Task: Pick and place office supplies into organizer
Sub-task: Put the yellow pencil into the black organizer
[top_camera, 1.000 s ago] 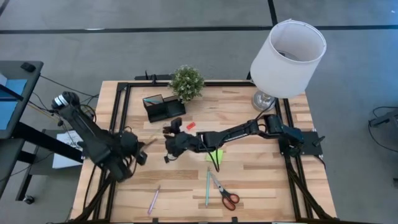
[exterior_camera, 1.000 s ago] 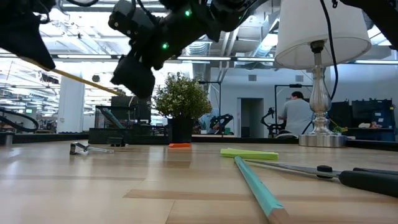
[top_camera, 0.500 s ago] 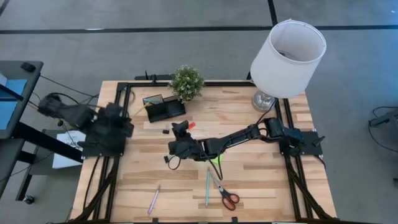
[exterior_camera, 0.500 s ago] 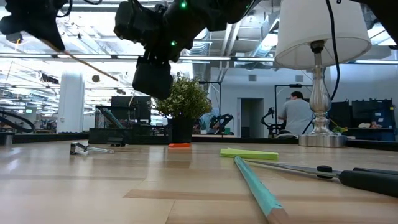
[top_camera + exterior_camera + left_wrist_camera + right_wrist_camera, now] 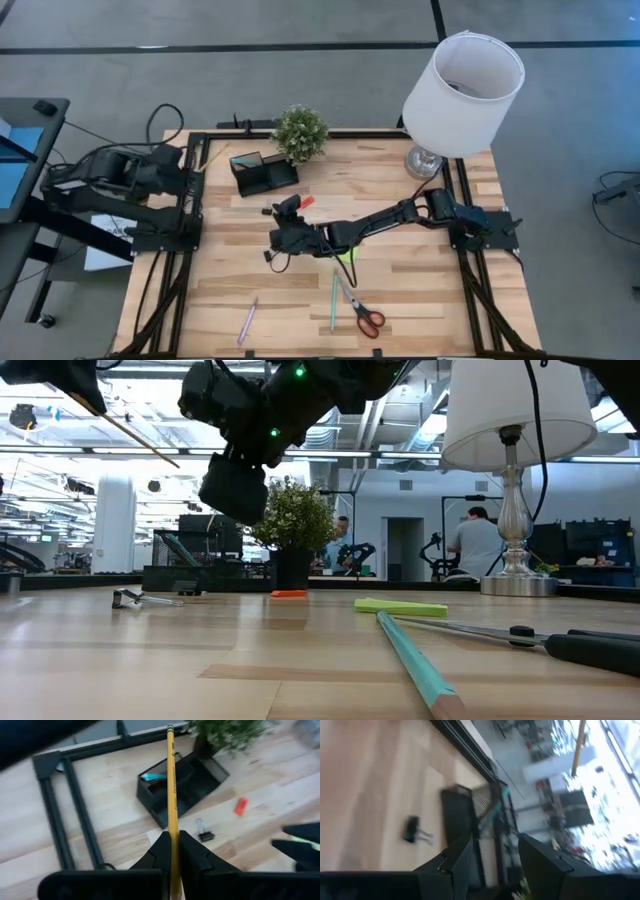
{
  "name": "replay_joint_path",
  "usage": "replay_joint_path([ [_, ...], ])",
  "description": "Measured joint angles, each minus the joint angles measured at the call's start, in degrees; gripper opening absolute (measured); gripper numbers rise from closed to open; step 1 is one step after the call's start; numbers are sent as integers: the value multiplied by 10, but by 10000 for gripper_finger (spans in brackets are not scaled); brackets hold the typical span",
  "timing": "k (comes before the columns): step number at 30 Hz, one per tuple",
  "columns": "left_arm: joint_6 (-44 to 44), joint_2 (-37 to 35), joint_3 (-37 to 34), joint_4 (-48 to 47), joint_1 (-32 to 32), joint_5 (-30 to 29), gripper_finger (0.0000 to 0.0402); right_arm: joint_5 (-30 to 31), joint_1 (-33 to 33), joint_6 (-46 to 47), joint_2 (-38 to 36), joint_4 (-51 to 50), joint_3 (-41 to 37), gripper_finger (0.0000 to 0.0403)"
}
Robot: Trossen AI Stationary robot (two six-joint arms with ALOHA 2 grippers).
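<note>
High view: we see the left tool (image 5: pixel 192 163) at the far-left edge of the bench (image 5: pixel 420 290), just beside the black organizer (image 5: pixel 262 172), where half a second ago it sat lower on the frame and a second ago it hung well inside the bench.
Left tool: pinched narrow on a yellow pencil (image 5: pixel 172 805), which runs out past the fingers (image 5: pixel 161 851) toward the organizer (image 5: pixel 181 785) in the left wrist view.
Right tool: we place the right tool (image 5: pixel 285 213) mid-bench, near a small black binder clip (image 5: pixel 268 211) and a small red piece (image 5: pixel 306 201); its fingers (image 5: pixel 457 862) stand apart with nothing between them, and the arm has barely shifted in the last half second.
Organizer: it stands at the far side of the bench beside the potted plant (image 5: pixel 301 132), and a teal pen (image 5: pixel 152 777) already lies in one compartment.
Still loose: lime-green sticky notes (image 5: pixel 346 249), a second teal pen (image 5: pixel 333 300), the red-handled scissors (image 5: pixel 362 312) and a pink pen (image 5: pixel 247 321) lie apart on the near half of the bench.
What it means: we judge the pencil has been carried up and lined with the tray, so the drop into a compartment looks close.
Task standing: early, by our reading, with most supplies yet to be collected.
Bystanders: the white lamp (image 5: pixel 462 88) stands untouched at the far right.
</note>
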Motion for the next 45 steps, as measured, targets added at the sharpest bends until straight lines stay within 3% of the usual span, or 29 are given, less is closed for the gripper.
replay_joint_path([
  [7,172,97,0,85,75,14,2,-15,1,0,0,8,0,153],
  [11,282,140,0,128,142,84,2,6,0,1,0,5,0,151],
  [16,372,167,7,108,244,127,2,12,1,19,0,1,0,149],
  [21,522,176,27,105,320,213,2,11,-2,41,0,-7,0,150],
  [27,673,219,28,100,390,220,2,10,-12,77,0,-11,0,148],
  [35,765,317,28,107,460,224,2,10,-17,90,0,-15,0,150],
  [45,815,416,28,160,466,255,31,10,-23,137,0,-58,0,143],
])
